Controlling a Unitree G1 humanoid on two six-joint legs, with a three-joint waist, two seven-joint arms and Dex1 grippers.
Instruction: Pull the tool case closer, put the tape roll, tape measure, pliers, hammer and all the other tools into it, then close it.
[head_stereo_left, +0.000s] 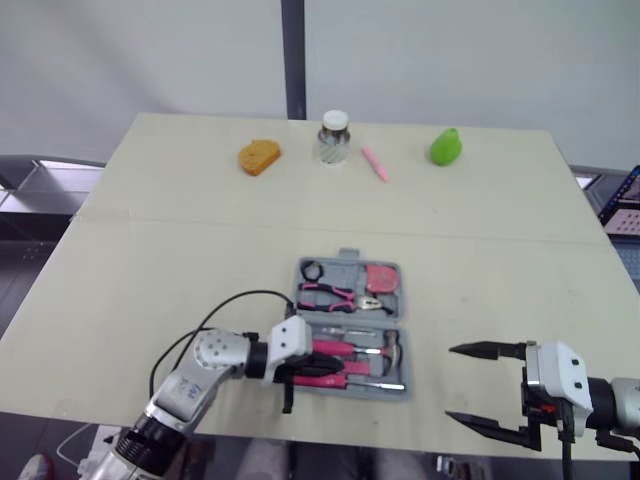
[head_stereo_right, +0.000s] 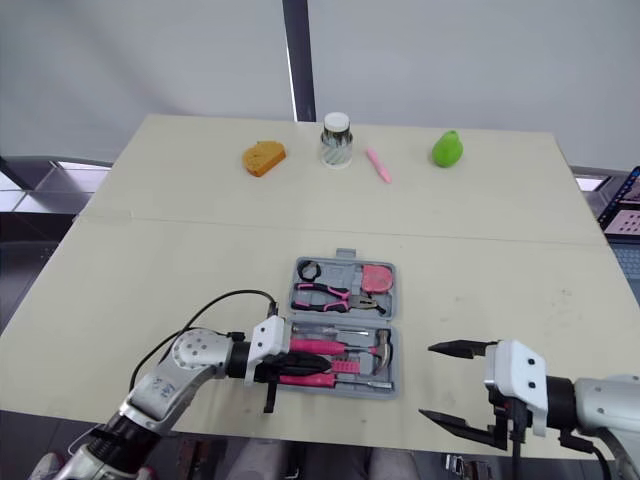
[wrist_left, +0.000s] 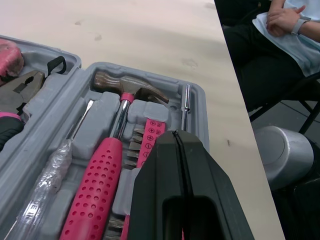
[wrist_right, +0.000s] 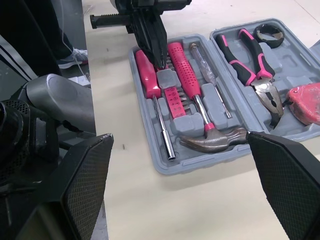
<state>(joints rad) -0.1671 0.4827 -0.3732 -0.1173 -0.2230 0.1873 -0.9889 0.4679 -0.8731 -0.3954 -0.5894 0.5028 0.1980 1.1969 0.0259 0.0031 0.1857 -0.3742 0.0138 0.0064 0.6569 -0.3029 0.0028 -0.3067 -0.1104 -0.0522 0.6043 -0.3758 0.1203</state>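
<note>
The grey tool case (head_stereo_left: 402, 300) lies open near the table's front edge. Its far half holds the black tape roll (wrist_right: 268, 35), the pink-handled pliers (wrist_right: 245, 60) and the pink tape measure (wrist_right: 305, 102). In the near half lie the hammer (wrist_right: 215, 139), a pink nut driver (wrist_right: 147, 75), a bit holder and a clear screwdriver. My left gripper (head_stereo_left: 305, 370) is shut, its tip resting over the pink handles at the case's left end. To the right of the case my right gripper (head_stereo_left: 452, 383) is open above the bare table, holding nothing.
Along the table's far edge stand an orange sponge-like piece (head_stereo_left: 259, 157), a glass jar (head_stereo_left: 334, 138), a pink marker (head_stereo_left: 375, 163) and a green pear-shaped object (head_stereo_left: 446, 147). A seated person (wrist_left: 290, 30) is beside the table. The case sits close to the front edge.
</note>
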